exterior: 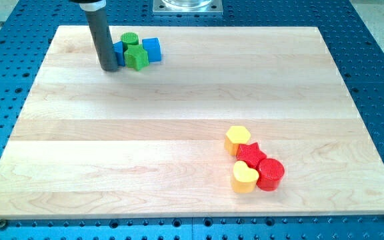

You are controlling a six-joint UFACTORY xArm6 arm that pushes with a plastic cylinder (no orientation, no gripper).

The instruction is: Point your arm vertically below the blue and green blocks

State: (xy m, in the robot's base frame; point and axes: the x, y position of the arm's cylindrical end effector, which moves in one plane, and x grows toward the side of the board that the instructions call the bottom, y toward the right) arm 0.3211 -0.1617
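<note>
Wooden board (179,133), pale planks, sits on a blue perforated table (379,80); using the board as landmark. Near its bottom-right corner: yellow heart block (245,177) touching red cylinder block (271,174), red star block (251,155) just above them, yellow hexagon block (237,140) touching the star. All four are well apart from the task group.

Toward the board's top-left corner: green star-like block (137,58), green cylinder block (130,40) behind it, blue cube block (151,49) on the view's right, and another blue block (119,55), shape unclear, half hidden by the rod. All are bunched and touching.

My tip (109,68) is a plain dark rod end, no jaws, holding nothing. It rests on the board at the cluster's left edge, touching or just beside the hidden blue block.

Progress: partial, by my read. Tip is near the group but beside it, not below. Left to do: shift toward the view's bottom and a bit right, so it sits straight under the blue and green blocks without knocking them.
</note>
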